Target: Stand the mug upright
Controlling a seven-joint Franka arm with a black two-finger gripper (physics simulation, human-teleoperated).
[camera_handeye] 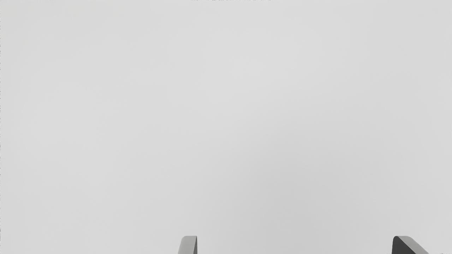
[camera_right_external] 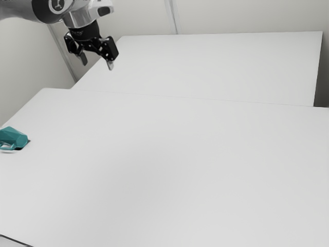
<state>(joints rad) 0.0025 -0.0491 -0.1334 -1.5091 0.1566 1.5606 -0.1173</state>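
Well apart from the tool (camera_right_external: 97, 64), mug (camera_right_external: 14, 138), sideways

Both views down onto the table (camera_right_external: 169, 170)

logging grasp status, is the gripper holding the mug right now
No, the gripper hangs open in the air, while the teal mug lies away from it on the table.

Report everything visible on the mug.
The mug is teal, its body faceted-looking, with what looks like a handle loop low on one side. Material unclear. It lies tipped over on the white table, cropped by the exterior view's left edge. Whether it holds anything, I can't tell. The table supports it; the gripper is clear of it.
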